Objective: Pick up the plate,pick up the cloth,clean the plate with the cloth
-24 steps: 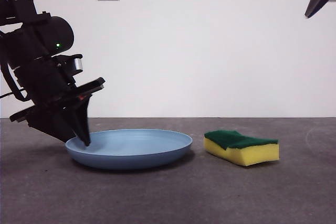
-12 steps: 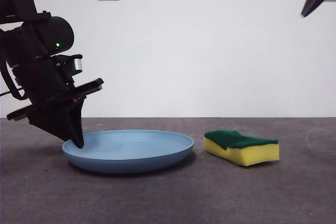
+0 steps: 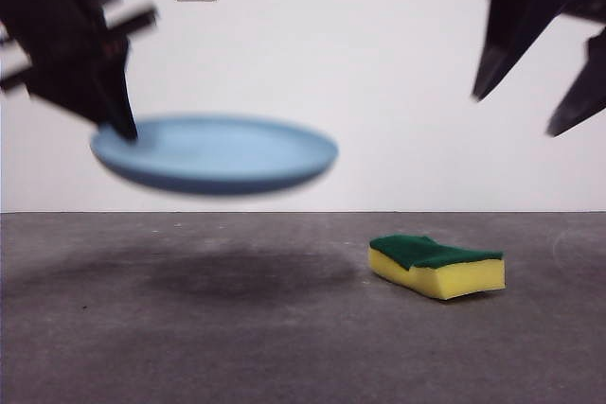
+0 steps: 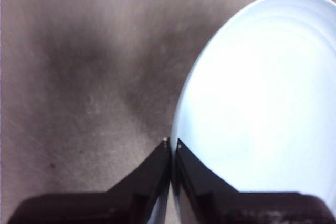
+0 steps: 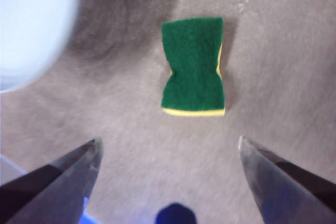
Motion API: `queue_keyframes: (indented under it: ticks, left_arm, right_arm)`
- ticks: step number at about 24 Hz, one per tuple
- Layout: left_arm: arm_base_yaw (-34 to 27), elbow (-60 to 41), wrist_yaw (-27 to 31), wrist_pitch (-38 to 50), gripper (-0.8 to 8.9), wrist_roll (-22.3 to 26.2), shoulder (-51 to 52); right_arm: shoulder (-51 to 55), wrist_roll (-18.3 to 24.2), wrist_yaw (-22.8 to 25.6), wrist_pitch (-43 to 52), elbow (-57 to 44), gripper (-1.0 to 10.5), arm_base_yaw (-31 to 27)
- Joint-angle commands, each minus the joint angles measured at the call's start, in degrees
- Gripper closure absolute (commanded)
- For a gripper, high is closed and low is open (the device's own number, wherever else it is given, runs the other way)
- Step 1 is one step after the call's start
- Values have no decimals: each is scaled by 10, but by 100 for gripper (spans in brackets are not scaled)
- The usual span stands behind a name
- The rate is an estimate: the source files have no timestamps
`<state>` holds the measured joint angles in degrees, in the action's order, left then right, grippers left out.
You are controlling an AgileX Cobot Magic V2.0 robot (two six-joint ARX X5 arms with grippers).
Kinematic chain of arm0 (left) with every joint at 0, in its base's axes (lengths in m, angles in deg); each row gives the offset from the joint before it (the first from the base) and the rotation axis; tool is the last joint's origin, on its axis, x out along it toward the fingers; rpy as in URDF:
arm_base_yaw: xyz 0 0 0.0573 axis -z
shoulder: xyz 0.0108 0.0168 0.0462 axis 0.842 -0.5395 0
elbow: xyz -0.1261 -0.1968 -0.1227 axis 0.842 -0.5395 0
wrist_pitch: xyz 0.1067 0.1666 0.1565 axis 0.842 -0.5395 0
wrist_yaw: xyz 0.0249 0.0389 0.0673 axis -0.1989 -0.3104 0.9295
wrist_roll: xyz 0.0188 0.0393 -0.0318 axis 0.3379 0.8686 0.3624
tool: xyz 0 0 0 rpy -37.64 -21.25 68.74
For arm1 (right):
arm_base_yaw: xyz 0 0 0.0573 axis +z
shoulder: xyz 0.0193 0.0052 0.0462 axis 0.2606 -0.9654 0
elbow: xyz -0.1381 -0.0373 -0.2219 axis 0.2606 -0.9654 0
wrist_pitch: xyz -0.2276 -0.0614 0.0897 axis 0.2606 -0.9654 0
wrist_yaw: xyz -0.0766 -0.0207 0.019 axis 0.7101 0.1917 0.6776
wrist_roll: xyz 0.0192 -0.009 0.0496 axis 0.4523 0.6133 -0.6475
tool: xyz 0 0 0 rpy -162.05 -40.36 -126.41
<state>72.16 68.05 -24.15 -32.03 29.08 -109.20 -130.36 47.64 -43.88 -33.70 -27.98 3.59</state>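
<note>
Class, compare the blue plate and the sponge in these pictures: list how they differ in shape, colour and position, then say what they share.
Shape: the plate is round and shallow; the sponge is a thick rectangular block.
Colour: the plate is light blue all over; the sponge is yellow foam under a dark green top.
Position: the plate hangs in the air, its rim clamped in the left pincer; the sponge lies on the table, below the open right pincer.
</note>
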Motion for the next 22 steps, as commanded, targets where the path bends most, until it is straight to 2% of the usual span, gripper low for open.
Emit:
queue_keyframes:
  ticks: [1,3,6,10,15,19,22]
  left_arm:
    - [3,2,0,-20,822,15,50]
    - [3,3,0,-34,822,15,85]
    - [3,3,0,-59,822,15,135]
    - [3,3,-1,-103,822,15,190]
    - [3,3,-1,-127,822,17,195]
    - [3,3,0,-127,822,17,195]
    - [3,3,8,-127,822,17,194]
  right_arm:
    - [-47,34,32,15,25,515,23]
    - [-79,53,54,34,39,550,34]
    - [-126,76,57,75,51,578,47]
    - [-200,82,67,125,55,578,48]
    - [-273,82,66,143,55,583,50]
    - [-321,79,67,143,55,719,54]
    - [-330,78,70,143,55,932,54]
